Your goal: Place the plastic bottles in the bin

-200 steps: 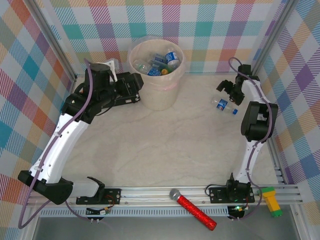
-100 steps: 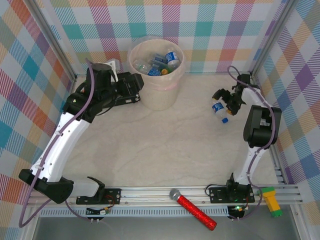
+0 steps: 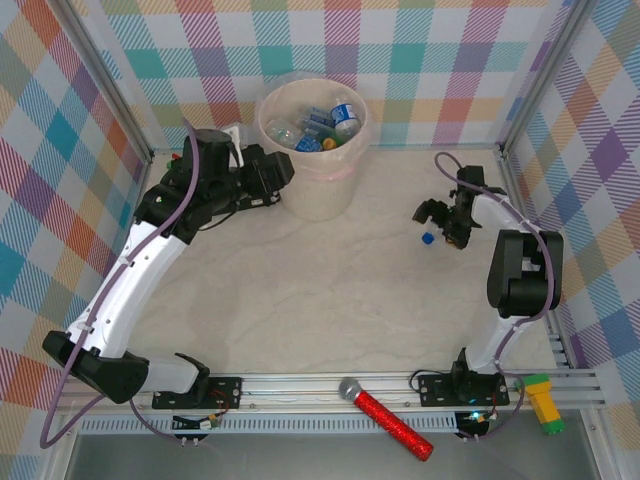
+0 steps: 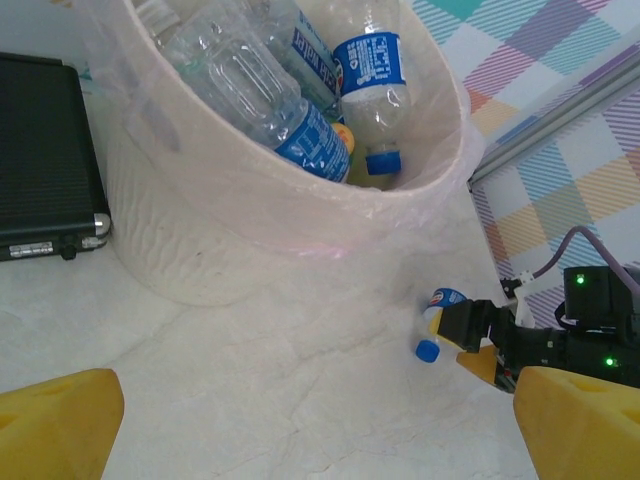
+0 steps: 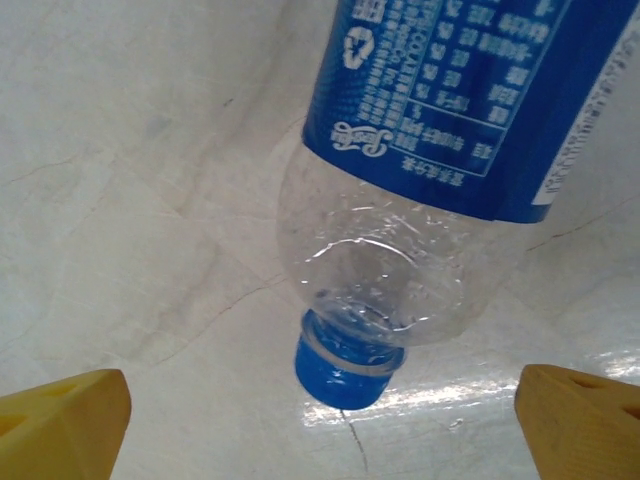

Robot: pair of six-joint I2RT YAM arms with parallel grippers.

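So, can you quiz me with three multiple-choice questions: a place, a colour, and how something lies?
1. Where is the red microphone? A back wall; B front metal rail; C in a gripper.
2. What colour is the cap of the bottle under the right gripper? A white; B blue; C green.
3. How does that bottle lie? A cap up; B level; C cap down.
Answers: B, it lies on the rail; B, the wrist view shows blue; B, it lies level on the table.
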